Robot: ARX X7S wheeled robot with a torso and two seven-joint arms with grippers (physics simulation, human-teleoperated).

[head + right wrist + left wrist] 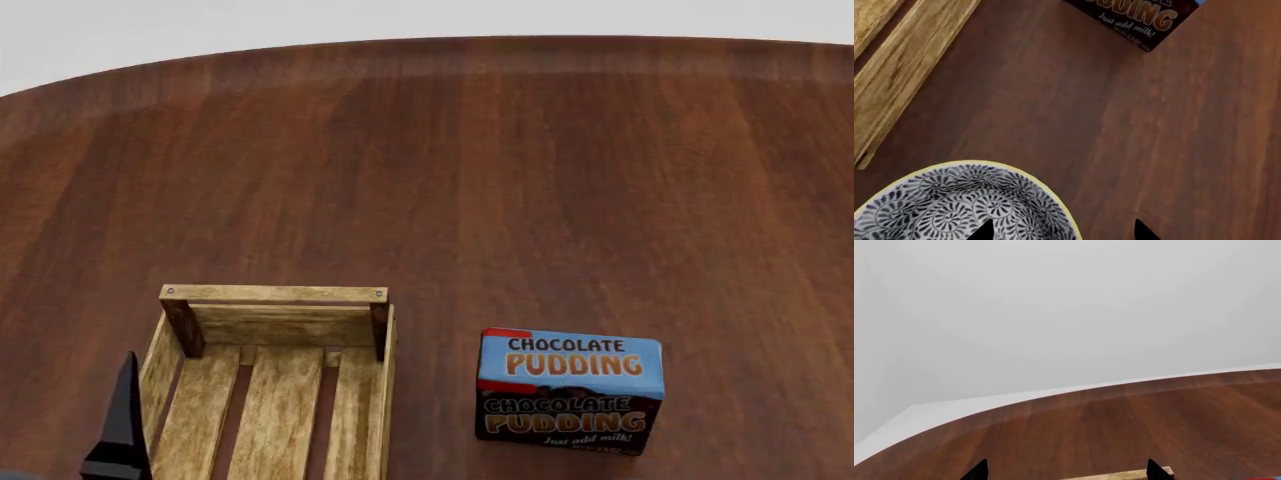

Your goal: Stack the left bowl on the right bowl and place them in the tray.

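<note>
Currently right gripper (1061,231) is hovering over patterned bowl (954,205) — fingers spread, gripping nothing. Left gripper (1066,471) is sitting spread near tray (274,395) — pudding box (570,390) beside it

Bare table (561,170) between tray (274,295) and pudding box (570,390).

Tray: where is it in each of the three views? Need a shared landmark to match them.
Head view: the tray sits lower left, open, nothing visible inside.
Left wrist view: only a sliver of its plank wall shows at the bottom edge.
Right wrist view: its wall planks run along the upper left.
Shared landmark: the pudding box, also in the right wrist view.
</note>
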